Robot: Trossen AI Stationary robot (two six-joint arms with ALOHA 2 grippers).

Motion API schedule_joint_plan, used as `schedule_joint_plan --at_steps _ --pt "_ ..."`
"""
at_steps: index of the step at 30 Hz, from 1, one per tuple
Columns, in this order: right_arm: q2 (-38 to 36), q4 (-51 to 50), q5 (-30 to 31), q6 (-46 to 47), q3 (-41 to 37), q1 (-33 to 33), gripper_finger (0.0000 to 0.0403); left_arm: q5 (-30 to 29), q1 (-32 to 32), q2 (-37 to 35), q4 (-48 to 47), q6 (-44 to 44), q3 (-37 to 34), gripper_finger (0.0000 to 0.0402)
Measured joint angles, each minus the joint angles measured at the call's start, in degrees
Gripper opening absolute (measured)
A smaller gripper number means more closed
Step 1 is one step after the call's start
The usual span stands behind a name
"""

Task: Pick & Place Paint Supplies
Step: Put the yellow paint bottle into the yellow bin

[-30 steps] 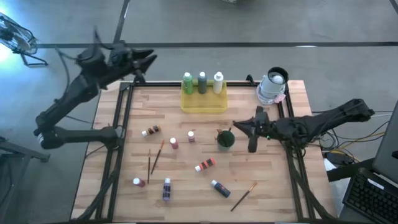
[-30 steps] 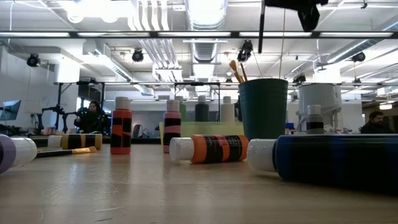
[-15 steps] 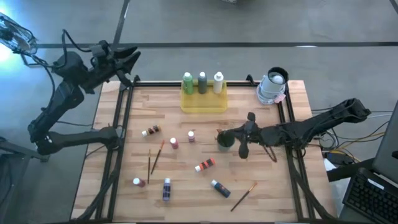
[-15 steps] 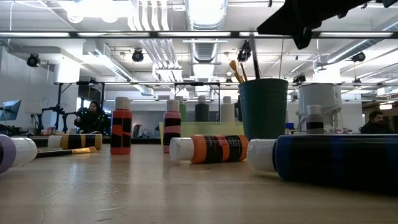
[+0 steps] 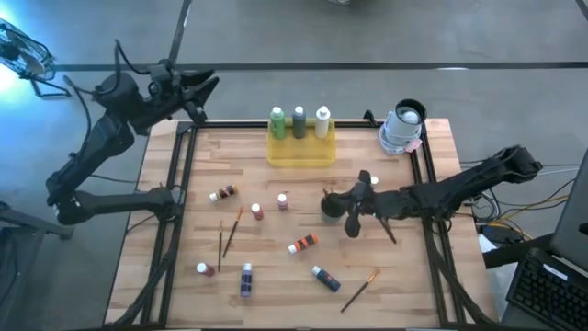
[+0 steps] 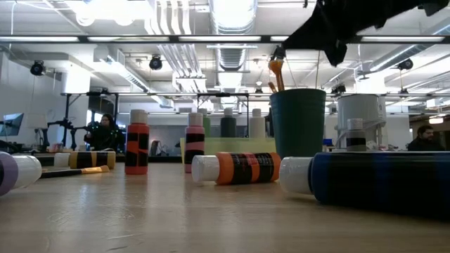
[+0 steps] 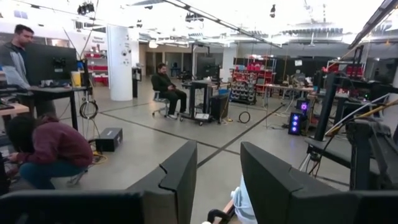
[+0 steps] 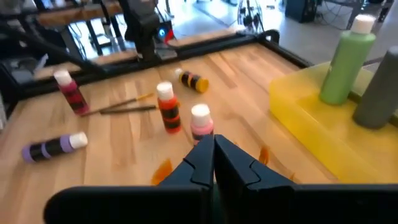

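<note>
My right gripper [image 5: 342,204] hangs shut just over the dark green cup [image 5: 329,204], reaching in from the table's right, with a paintbrush [image 6: 277,70] below its tips. More brushes stand in the cup. Three bottles [image 5: 299,121] stand in the yellow tray [image 5: 301,154]. Several small paint bottles lie or stand on the wood, among them an orange one [image 5: 303,244] and a blue one [image 5: 324,277]. Loose brushes [image 5: 231,230] [image 5: 360,290] lie flat. My left gripper [image 7: 219,180] is open and empty, raised beyond the table's far left corner. My right gripper meets the paintbrush at its upper end [image 6: 279,55], seen only in the low view. In the wrist view the shut fingers [image 8: 202,158] hide the place of contact. The fingers slant slightly downward from the table's right. The brush stands nearly upright with its lower end inside the cup.
A white container [image 5: 404,127] stands at the far right corner. A black frame rail [image 5: 188,184] runs along the table's left side. Bare wood lies between the tray and the scattered bottles.
My right gripper, still shut, has moved down and toward the table's left until it is over the green cup. The thin brush hanging below it has come down with it, and its lower end now stands inside the cup.
</note>
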Motion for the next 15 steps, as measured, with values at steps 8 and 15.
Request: schedule_joint_plan --at_steps 8,15 --pt "-9.6 -8.6 0.7 -3.6 6.3 -0.1 0.0008 0.0 0.0 3.2 0.0 0.0 0.0 0.0128" --pt "-12.5 -10.5 0.7 -5.7 6.9 -0.3 0.0008 0.0 0.0 6.7 0.0 0.0 -0.1 0.0128"
